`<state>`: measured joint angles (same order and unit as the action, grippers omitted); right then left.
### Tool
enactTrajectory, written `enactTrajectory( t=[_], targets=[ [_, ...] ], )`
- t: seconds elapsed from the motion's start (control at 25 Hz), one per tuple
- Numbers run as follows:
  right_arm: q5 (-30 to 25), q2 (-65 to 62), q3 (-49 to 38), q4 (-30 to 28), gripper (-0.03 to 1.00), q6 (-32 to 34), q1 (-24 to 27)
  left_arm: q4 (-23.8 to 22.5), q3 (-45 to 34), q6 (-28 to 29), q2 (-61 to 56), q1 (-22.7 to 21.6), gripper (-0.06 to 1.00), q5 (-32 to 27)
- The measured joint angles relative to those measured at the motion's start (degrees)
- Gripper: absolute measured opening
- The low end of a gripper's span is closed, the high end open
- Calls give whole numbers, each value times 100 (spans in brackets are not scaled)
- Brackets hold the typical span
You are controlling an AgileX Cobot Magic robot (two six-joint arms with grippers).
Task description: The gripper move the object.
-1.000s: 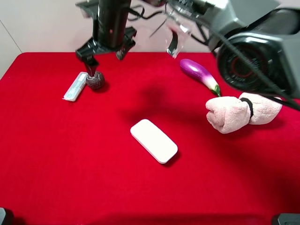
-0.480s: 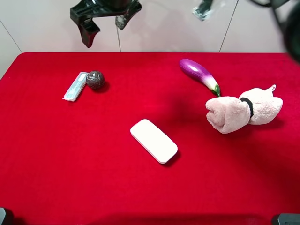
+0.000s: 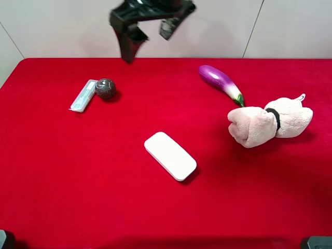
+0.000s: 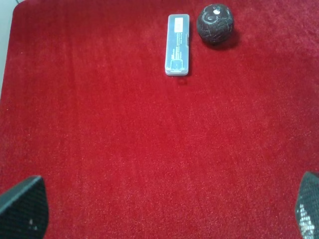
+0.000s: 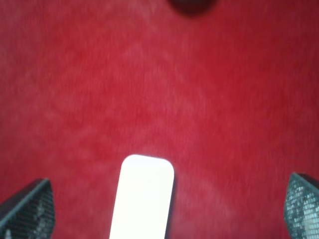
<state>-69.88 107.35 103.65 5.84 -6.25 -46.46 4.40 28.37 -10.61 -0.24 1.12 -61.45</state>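
The object, a small dark glossy ball [image 3: 105, 88], rests on the red cloth at the back left and touches a pale blue flat case [image 3: 83, 95]. It also shows in the left wrist view [image 4: 215, 24]. The black gripper [image 3: 150, 26], my right one reaching across, hangs high over the table's back edge, to the right of the ball, open and empty. In the blurred right wrist view its fingertips [image 5: 27, 209] stand wide apart and a dark blur at the edge may be the ball. My left gripper [image 4: 165, 206] is open and empty, well short of the ball.
A white rounded flat case [image 3: 170, 155] lies mid-table and shows in the right wrist view [image 5: 144, 194]. A purple eggplant [image 3: 220, 82] and a pink plush toy [image 3: 267, 124] lie at the right. The red cloth [image 3: 78, 171] covers the table.
The black gripper rose higher above the table and moved right along the back edge. The grey arm left the view. The ball stayed beside the blue case.
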Motion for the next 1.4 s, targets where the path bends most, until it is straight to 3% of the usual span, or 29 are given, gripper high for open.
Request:
enactTrajectory(
  t=[0.16, 0.8, 1.28, 1.4],
  targets=[
    [0, -903, -1178, -186, 69, 0, 0, 0, 0, 0, 0, 0, 99, 0],
    [-6, -4242, -4114, -540, 69, 83, 0, 0, 0, 0, 0, 0, 99, 0],
    [-16, -6360, -5038, -584, 69, 169, 6, 0, 0, 0, 0, 0, 99, 0],
    [-21, -6837, -5252, -584, 69, 303, 329, 0, 0, 0, 0, 0, 99, 0]
  ],
)
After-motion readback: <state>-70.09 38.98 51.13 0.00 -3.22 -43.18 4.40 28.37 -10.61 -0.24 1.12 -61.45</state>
